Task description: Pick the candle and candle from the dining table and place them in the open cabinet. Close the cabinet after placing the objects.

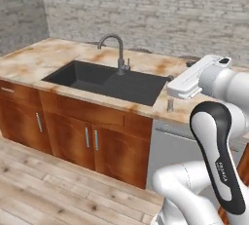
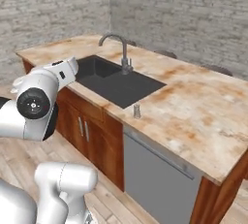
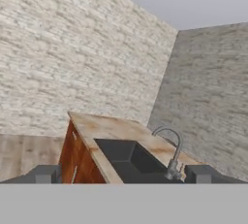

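The short grey candle (image 1: 170,105) stands upright on the dining table (image 1: 44,58), just off the sink's (image 1: 112,80) front right corner; it shows again as a small cylinder (image 2: 137,111) in the right base view. My white hand (image 1: 187,84) hovers in front of the counter, short of the candle, pointing along the counter toward the faucet (image 1: 119,48). In the hand view my gripper (image 3: 121,177) is open, its fingertips (image 3: 46,174) wide apart with nothing between them. The olive taper and the wall cabinet are out of view.
Brick walls rise behind the counter and past its far end. Reddish-brown base cupboards (image 1: 73,131) and a grey dishwasher front (image 2: 155,174) sit under the top. A broad bare stretch of counter (image 2: 208,111) lies right of the sink, above wooden floor (image 1: 58,190).
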You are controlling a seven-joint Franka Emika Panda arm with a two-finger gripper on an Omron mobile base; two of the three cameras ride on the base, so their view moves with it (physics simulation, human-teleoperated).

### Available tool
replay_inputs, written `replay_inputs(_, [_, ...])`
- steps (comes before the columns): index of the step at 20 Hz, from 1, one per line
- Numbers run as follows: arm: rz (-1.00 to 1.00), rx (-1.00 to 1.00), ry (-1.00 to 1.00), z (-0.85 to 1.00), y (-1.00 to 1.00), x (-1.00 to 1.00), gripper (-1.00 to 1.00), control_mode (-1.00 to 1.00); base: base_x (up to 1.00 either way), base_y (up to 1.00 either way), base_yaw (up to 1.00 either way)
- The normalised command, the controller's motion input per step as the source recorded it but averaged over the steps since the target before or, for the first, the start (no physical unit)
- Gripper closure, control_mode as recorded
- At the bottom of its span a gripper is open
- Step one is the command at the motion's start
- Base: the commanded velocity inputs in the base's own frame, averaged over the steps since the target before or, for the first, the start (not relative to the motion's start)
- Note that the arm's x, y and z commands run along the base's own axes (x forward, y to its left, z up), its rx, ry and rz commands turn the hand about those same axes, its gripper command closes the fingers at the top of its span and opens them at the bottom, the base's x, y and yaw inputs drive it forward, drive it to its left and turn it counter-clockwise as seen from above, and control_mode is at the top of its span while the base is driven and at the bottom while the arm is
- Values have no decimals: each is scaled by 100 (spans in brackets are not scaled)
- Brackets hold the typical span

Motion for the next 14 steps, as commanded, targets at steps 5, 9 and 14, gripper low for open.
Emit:
replay_inputs(5, [0,0,0,0,0,0,-100,100,28,19,-38])
replay_inputs(9, [0,0,0,0,0,0,-100,100,29,1,-41])
replay_inputs(14, [0,0,0,0,0,0,-100,100,42,16,-40])
